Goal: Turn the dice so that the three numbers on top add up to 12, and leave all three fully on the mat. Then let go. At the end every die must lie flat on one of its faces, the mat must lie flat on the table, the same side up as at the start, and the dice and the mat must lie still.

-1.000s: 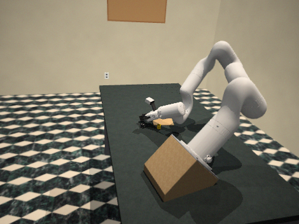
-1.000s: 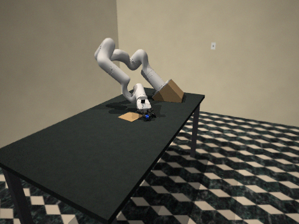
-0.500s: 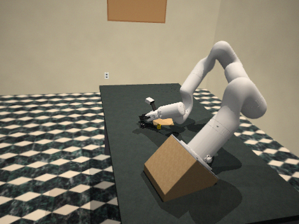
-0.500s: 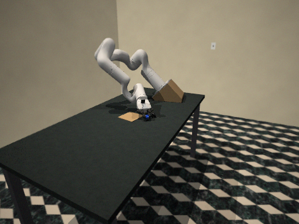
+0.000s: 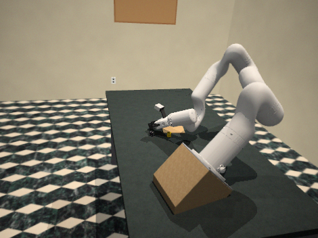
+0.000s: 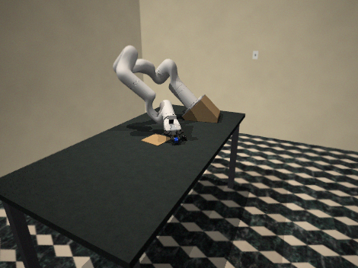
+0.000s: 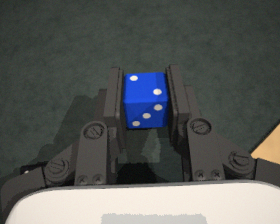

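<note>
My gripper [image 7: 145,84] [image 5: 153,128] [image 6: 176,140] is shut on a blue die [image 7: 145,100] [image 6: 176,138] and holds it low over the dark table, just off the mat's edge. The wrist view shows one die face with two pips and one with three. The tan mat [image 5: 176,130] [image 6: 154,139] [image 7: 273,148] lies flat on the table beside the gripper. A yellow die [image 5: 168,134] lies at the mat's near edge in the top view; I cannot tell whether it is fully on the mat. I see a third die, a black one, on the table by the gripper.
The dark table [image 5: 135,102] [image 6: 95,180] carries the arm's tan wedge-shaped base [image 5: 189,183] [image 6: 203,111] near one end. The arm's forearm hangs low over the mat. The table's long edge lies some way from the gripper in the exterior view.
</note>
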`<state>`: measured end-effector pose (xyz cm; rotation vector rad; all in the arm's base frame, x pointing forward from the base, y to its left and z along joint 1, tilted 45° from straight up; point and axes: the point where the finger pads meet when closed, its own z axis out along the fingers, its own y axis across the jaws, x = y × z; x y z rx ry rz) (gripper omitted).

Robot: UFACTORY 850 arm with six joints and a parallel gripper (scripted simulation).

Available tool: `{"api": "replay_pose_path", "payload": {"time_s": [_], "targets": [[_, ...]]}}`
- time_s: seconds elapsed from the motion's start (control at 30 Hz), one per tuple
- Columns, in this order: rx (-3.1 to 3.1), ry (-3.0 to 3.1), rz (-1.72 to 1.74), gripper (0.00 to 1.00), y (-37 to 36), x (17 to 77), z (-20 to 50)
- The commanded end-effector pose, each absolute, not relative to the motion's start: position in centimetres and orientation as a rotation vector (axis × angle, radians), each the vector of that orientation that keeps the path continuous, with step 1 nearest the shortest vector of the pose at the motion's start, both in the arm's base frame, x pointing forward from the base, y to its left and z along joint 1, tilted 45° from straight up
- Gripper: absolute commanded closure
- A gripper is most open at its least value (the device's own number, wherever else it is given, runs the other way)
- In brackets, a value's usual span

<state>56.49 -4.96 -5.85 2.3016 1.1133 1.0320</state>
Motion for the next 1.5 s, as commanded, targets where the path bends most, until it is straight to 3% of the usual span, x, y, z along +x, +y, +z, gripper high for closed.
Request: {"api": "replay_pose_path", "payload": {"time_s": [0.0,1.47], "targets": [[2.301,1.114,1.033,0.79,-5.04,56.53,-5.93],[2.301,1.114,1.033,0.79,-5.66,56.52,-6.54]]}}
